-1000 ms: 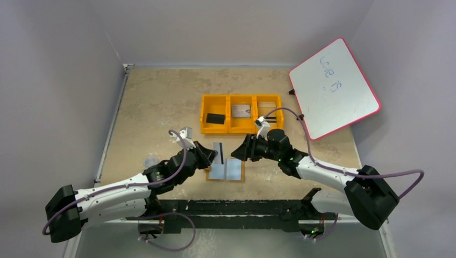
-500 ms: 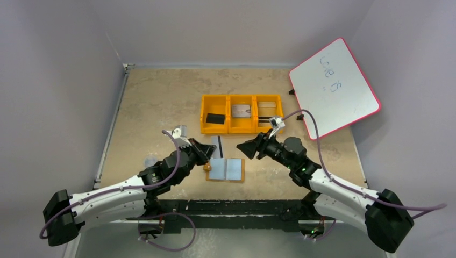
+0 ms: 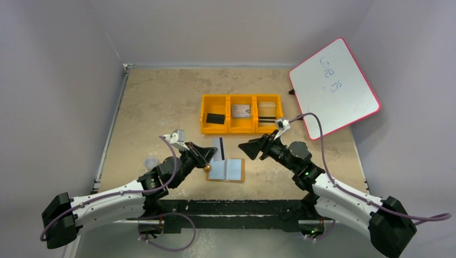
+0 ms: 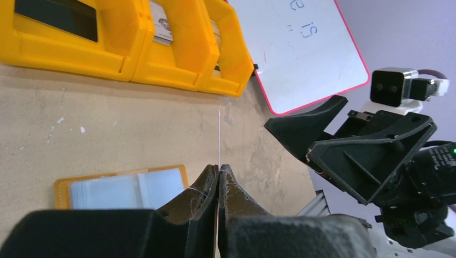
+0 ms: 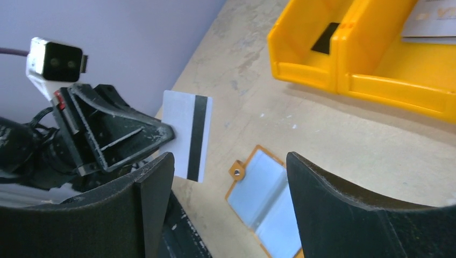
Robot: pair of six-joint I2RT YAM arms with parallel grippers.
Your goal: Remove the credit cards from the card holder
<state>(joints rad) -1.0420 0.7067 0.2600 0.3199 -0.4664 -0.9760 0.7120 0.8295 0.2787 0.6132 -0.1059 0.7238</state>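
L gripper [image 4: 219, 171] pinches a black-striped credit card [image 5: 188, 135] upright, near the open card holder [image 3: 227, 170] lying flat on tabletop [image 3: 161, 107], while R gripper [image 3: 246, 149] gapes wide, holding nothing, opp. the card.

Left arm [image 3: 107, 196], right arm [image 3: 344, 196]: white link shells, black joint housings. Left gripper [image 3: 209, 157], right gripper [image 3: 244, 149]: black wedge-shaped fingers. Grey-white wrist camera boxes [image 3: 179, 134]. Purple-grey cables [image 3: 317, 134] looped alongside. Green indicator lights [image 3: 305, 173].
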